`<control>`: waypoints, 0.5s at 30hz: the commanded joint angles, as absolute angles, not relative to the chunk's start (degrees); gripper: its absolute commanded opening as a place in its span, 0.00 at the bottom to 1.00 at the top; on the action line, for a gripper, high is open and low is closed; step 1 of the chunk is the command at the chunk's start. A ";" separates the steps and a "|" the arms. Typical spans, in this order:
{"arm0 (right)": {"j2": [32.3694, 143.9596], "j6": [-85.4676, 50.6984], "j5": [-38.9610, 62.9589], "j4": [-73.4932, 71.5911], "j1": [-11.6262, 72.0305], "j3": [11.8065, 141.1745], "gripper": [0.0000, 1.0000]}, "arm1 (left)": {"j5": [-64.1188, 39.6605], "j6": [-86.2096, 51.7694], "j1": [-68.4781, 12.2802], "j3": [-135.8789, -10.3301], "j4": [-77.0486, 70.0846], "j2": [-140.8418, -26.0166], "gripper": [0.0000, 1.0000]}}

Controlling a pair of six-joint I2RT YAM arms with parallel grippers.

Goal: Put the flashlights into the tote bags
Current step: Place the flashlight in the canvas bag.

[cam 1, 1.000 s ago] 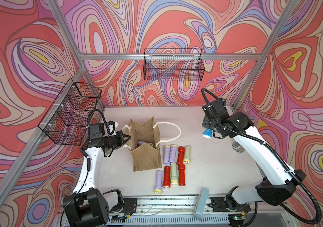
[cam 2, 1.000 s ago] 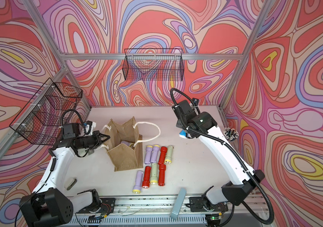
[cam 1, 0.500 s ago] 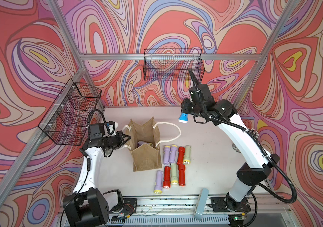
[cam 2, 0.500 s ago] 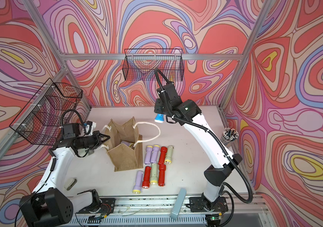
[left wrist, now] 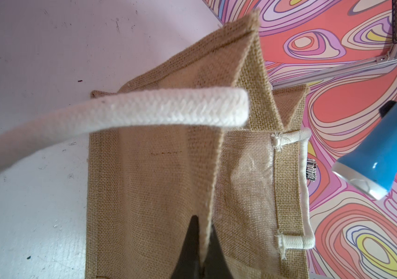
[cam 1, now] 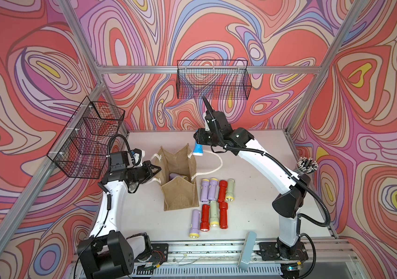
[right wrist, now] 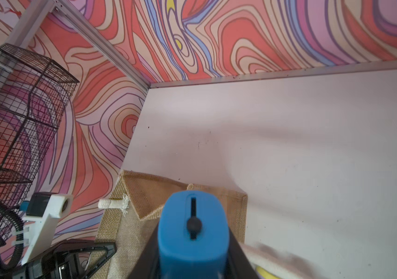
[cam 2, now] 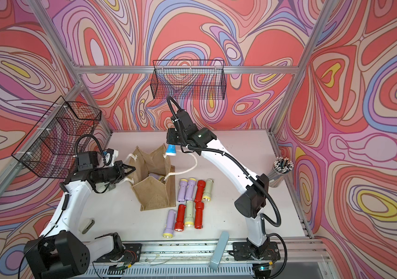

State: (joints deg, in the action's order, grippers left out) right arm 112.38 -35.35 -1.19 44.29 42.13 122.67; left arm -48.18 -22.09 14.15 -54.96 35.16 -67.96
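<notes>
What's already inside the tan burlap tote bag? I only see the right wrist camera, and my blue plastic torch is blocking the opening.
Observer: In both top views, one lilac plastic flashlight lies at the bottom of the tan burlap tote bag.
Operator: How many torches are waiting outside it?
Observer: Eight flashlights lie in two rows of four right beside the bag, on your arm's side: three lilac, three red and two pale green.
</notes>
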 commanded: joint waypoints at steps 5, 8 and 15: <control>117.73 -38.05 7.77 37.91 44.27 123.84 0.05 | -49.01 -21.62 13.35 -55.02 36.11 -68.49 0.00; 121.38 -37.21 9.87 38.21 46.08 127.85 0.05 | -49.04 -21.53 13.25 -55.02 36.20 -68.47 0.00; 124.22 -36.05 11.35 36.08 49.17 129.82 0.05 | -49.08 -21.36 13.18 -55.11 36.34 -68.03 0.00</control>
State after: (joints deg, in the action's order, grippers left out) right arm 124.66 -36.67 9.56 39.35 48.71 128.07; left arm -48.42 -22.09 13.47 -54.96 35.11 -68.38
